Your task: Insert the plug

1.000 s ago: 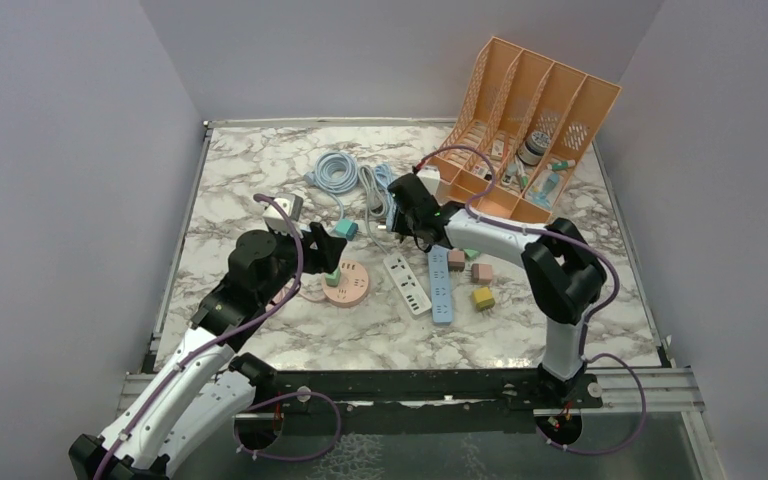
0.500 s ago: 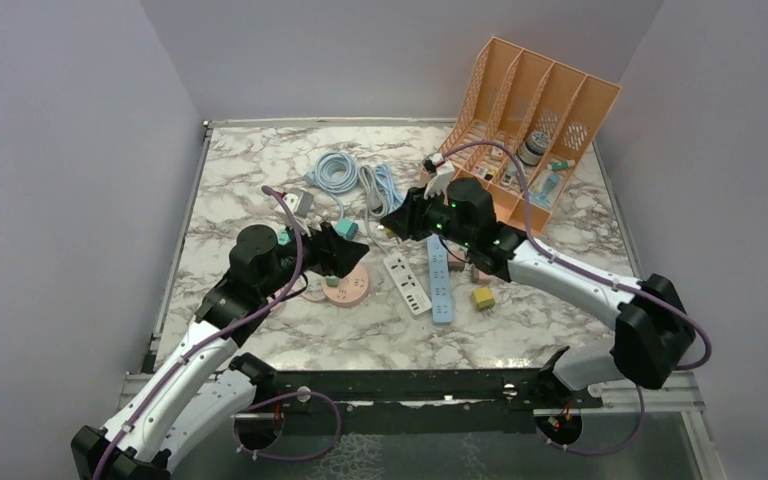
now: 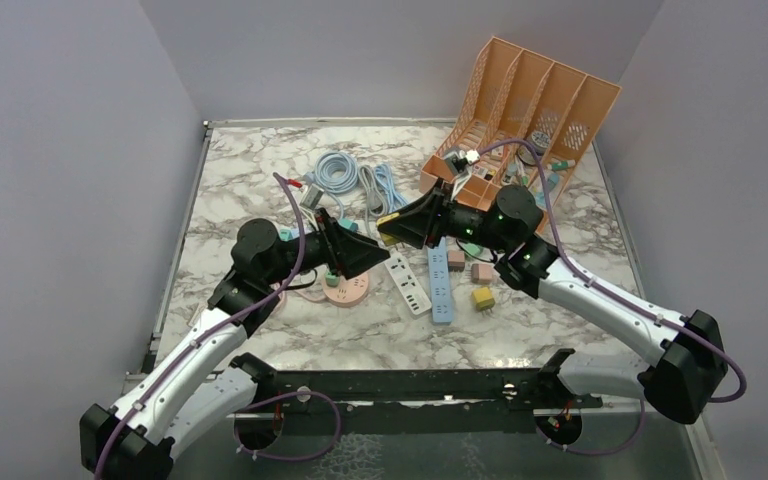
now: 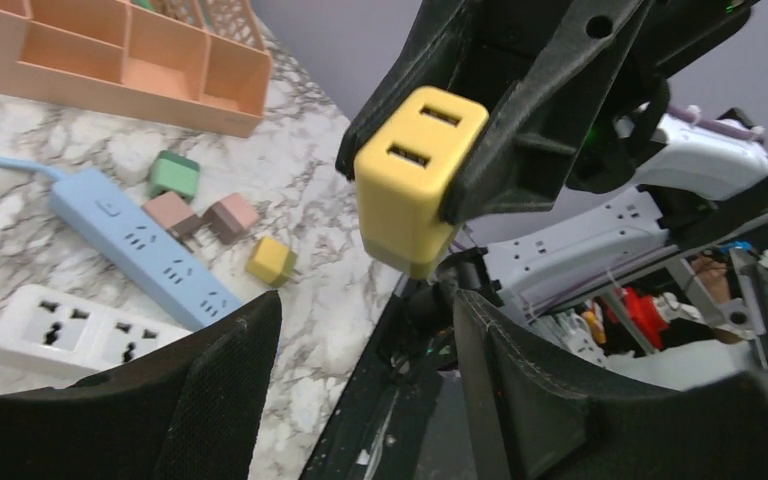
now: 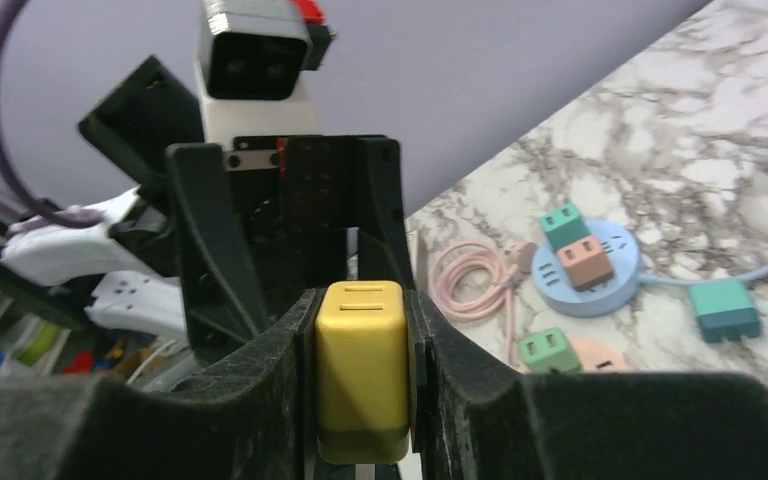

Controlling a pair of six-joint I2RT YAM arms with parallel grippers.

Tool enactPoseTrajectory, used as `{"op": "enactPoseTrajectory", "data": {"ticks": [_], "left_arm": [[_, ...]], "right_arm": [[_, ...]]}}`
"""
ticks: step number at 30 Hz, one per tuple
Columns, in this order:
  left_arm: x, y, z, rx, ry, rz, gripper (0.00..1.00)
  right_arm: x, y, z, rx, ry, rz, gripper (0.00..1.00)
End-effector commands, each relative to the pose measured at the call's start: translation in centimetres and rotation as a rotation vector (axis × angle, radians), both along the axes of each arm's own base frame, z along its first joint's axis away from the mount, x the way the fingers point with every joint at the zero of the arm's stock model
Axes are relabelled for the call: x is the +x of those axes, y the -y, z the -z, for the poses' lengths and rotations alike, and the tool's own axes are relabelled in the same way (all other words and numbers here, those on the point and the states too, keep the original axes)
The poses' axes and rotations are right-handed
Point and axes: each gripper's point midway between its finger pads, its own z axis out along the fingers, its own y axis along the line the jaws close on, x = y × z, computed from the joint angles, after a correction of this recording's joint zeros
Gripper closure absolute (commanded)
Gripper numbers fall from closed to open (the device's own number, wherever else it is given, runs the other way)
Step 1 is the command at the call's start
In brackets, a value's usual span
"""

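Soft, even light falls from above in the overhead view. The marble counter (image 3: 260, 180) below the jaws is bright with no glare, and only faint, short shadows lie beneath them. That view is sharp throughout. In the left wrist view the left jaws fill the bottom as dark, soft-focused shapes, while the yellow plug (image 4: 418, 180) just above them is crisp and well lit. In the right wrist view the right jaws flanking it are black and blurred, and the counter beyond them looks slightly soft and tilted.
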Motion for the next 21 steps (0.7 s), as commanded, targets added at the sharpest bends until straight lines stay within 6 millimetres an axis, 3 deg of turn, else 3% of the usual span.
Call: {"op": "enactPoseTrajectory", "data": {"ticks": [1, 7, 10, 14, 18, 21], "left_arm": [[-1.5, 0.9, -2.8, -0.123, 0.037, 0.112, 0.36], [-2.3, 1.0, -4.1, -0.139, 0.066, 0.155, 0.43], [-1.9, 1.0, -3.8, -0.141, 0.051, 0.136, 0.53], [-1.6, 0.8, -4.0, -0.157, 0.045, 0.104, 0.65], [-1.7, 0.7, -4.5, -0.169, 0.066, 0.100, 0.68], [-1.7, 0.7, -4.4, -0.166, 0.072, 0.108, 0.85]], "right_arm": [[-3.2, -0.1, -1.7, 0.089, -0.028, -0.158, 0.88], [-4.5, -0.4, -2.2, 0.121, -0.050, -0.247, 0.88], [-5.3, -0.6, -2.4, 0.138, -0.056, -0.307, 0.88], [-5.6, -0.9, -2.2, 0.133, -0.067, -0.341, 0.88], [-5.3, -1.0, -1.6, 0.112, -0.084, -0.337, 0.83], [-5.4, -1.2, -1.2, 0.100, -0.095, -0.345, 0.75]]}}
